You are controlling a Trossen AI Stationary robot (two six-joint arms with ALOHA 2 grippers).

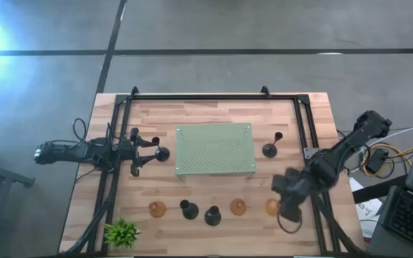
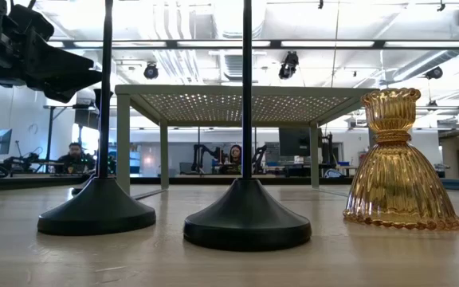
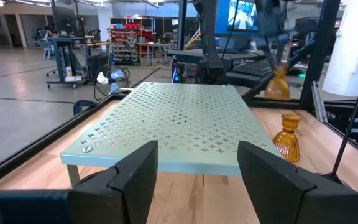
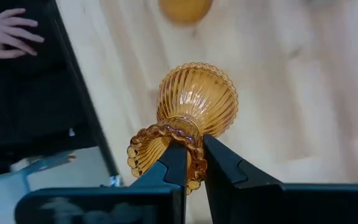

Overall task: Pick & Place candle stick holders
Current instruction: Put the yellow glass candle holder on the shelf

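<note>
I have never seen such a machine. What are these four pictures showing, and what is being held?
Two dark robot arms work at a wooden table. One picture looks down from above, one looks level across the tabletop, and two come from cameras on the arms' wrists. On the table stand a pale green perforated board, black candle stick holders with thin stems, amber glass holders and a small green plant. The right pincer is shut on the rim of one amber holder, at the table's right front. The left pincer is open, holds nothing, and faces the board from the left.
</note>
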